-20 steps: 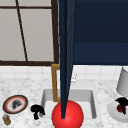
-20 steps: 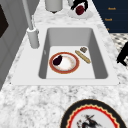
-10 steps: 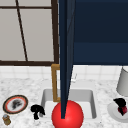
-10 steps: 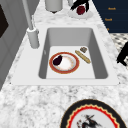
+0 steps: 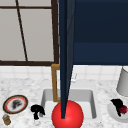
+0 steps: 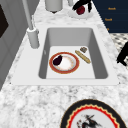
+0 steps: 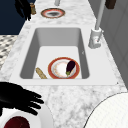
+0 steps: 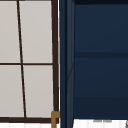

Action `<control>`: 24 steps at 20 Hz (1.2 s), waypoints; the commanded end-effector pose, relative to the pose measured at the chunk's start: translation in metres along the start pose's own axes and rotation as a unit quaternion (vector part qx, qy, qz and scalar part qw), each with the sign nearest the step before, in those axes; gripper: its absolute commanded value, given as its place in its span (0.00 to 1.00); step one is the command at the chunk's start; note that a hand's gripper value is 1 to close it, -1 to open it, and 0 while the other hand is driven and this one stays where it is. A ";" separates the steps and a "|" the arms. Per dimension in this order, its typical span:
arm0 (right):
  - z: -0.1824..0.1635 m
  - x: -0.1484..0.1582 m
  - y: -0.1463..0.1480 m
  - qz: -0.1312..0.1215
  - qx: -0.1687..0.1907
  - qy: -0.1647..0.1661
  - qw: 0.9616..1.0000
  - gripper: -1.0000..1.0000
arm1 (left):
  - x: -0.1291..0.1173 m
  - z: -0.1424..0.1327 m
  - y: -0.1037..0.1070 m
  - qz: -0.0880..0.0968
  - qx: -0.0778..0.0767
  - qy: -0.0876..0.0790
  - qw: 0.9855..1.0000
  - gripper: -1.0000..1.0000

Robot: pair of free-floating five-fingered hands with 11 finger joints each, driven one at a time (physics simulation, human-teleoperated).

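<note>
My right hand hovers open over a white plate on the counter right of the sink. Its straight fingers reach beside a dark red fruit on that plate without closing on it. The left hand hangs with relaxed fingers at the sink's left front corner and holds nothing. It also appears off the counter's front edge in the right side view. In the sink lies a red-rimmed plate carrying an eggplant. A tan stick and a small brown lump lie beside that plate.
A decorated plate and a small jar sit on the left counter. A grey canister stands at the back right and the faucet behind the sink. An open dark blue cabinet door hangs above, with a red round shape at its foot.
</note>
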 end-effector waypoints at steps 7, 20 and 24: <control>0.035 0.061 -0.007 -0.024 -0.002 -0.007 1.000 0.00 | 0.000 0.000 0.000 0.000 0.000 0.000 1.000 0.50; 0.060 0.150 -0.008 -0.011 -0.091 0.003 0.996 0.00 | 0.000 0.000 0.000 0.000 0.000 0.000 1.000 0.50; 0.059 0.174 -0.009 0.002 -0.105 -0.015 0.994 0.00 | 0.000 0.000 0.000 0.000 0.000 0.000 1.000 0.50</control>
